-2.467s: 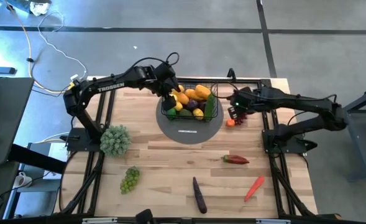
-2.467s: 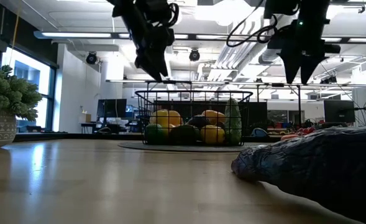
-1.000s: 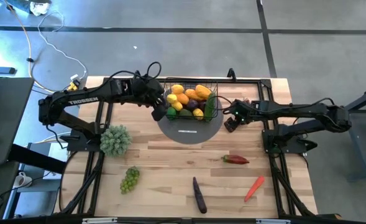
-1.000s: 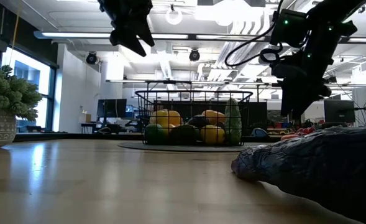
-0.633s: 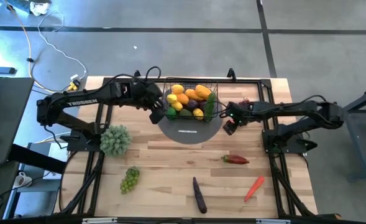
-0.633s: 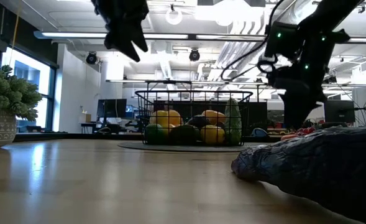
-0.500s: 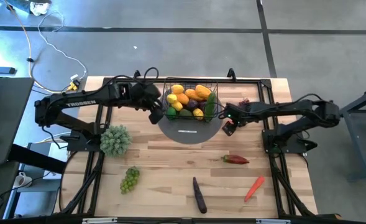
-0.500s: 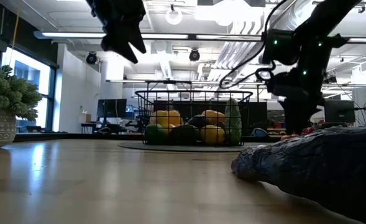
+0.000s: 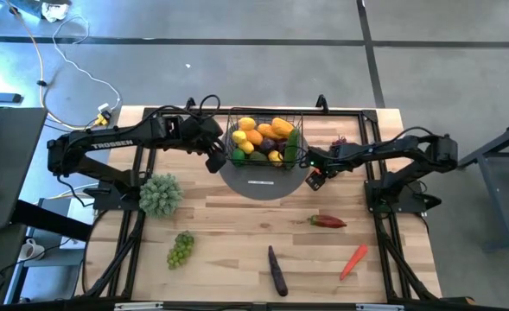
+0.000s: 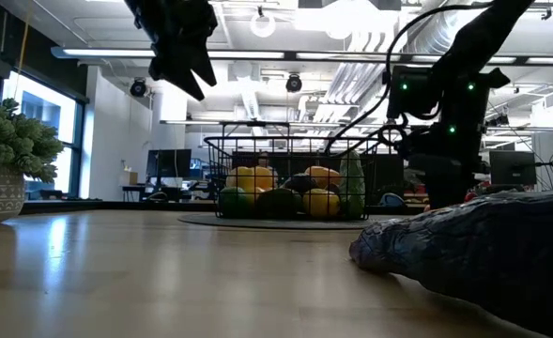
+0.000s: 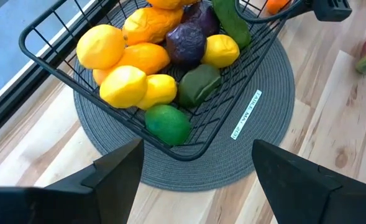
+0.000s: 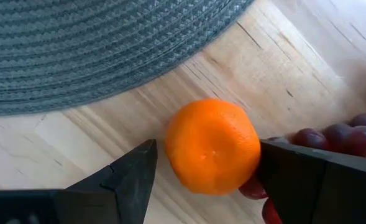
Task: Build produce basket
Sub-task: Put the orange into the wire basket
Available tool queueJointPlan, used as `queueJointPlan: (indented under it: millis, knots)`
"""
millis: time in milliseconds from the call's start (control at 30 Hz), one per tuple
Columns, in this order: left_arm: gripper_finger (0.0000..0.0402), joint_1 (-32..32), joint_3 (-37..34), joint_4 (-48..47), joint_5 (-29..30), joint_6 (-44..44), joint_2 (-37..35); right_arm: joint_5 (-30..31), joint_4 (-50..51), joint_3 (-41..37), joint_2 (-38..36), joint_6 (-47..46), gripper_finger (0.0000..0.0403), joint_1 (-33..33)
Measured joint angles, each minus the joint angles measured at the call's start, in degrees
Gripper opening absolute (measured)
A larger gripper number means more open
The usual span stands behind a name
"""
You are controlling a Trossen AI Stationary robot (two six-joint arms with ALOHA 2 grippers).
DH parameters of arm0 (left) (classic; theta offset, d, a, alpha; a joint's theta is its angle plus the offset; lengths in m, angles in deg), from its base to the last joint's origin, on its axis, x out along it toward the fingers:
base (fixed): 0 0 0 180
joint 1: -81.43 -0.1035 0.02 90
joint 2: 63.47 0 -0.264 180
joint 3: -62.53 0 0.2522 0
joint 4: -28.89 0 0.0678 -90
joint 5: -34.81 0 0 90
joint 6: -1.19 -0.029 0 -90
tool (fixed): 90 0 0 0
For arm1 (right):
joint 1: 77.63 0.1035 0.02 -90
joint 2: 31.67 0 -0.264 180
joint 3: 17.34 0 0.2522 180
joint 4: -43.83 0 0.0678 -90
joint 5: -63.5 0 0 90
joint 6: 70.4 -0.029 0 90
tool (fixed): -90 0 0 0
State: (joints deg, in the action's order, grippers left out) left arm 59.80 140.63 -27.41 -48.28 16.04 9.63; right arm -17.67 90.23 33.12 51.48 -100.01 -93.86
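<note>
Orange is what fills your right wrist view now: a small orange sits on the wood just off the rim of the grey woven mat, between the spread fingers of your right gripper, with dark red grapes just beside it. The jaws stand wide on either side and have not closed on it.

Since the frames a couple of seconds back, your right arm has dropped from above the table's 2 o'clock area down to the mat's 3 o'clock edge, elbow raised and wrist pitched toward the board. Your left gripper has pulled out of the basket to its 9 o'clock side, held high, fingers open and empty.

The basket rests on the mat at the table's 12 o'clock, holding lemons, a lime and other produce.
</note>
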Motion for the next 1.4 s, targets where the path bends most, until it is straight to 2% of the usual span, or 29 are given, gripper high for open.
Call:
queueJointPlan:
  millis: [333, 633, 867, 1233, 1400]
  knots:
    - [0.0287, -0.1, 0.0, -0.1, 0.9, -0.5, 0.0, -2.0, 2.1, 2.6, 0.0, -0.4, 0.0114, 0.0]
    - [0.0287, -0.1, 0.0, -0.8, 1.9, -1.3, 0.0, -12.3, 5.0, 5.7, 0.0, -5.0, 0.0115, 2.5]
    - [0.0287, -0.1, 0.0, -1.0, 1.9, -1.6, 0.0, -19.0, 6.6, 11.5, 0.0, -4.6, 0.0114, 6.6]
    - [0.0287, -0.1, 0.0, -1.8, 1.8, -4.1, 0.0, -21.3, 9.3, 25.6, 0.0, 4.1, 0.0113, 8.2]
    - [0.0287, -0.1, 0.0, -3.5, 1.7, -4.1, 0.0, -19.8, 9.5, 28.2, -0.1, 7.8, 0.0113, 6.7]
